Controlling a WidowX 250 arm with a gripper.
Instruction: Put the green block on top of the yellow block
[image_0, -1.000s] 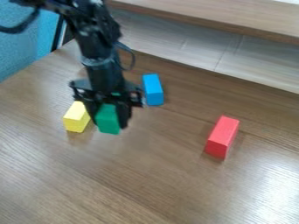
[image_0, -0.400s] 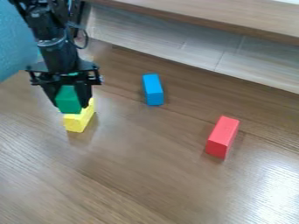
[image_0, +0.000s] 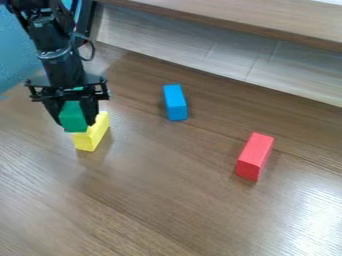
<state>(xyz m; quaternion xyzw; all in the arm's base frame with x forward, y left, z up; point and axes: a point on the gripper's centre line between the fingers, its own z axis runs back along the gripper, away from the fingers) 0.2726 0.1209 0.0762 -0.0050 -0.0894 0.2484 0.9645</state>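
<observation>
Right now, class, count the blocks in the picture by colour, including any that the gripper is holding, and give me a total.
Green: 1 (the green block, held in the gripper)
Yellow: 1 (the yellow block)
Blue: 1 (the blue block)
Red: 1 (the red block)
Total: 4

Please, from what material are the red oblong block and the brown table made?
The red oblong block looks like painted wood, matt and evenly coloured, though plastic is possible. The brown table seems wood or laminate: it shows grain lines and a glossy glare.
</observation>
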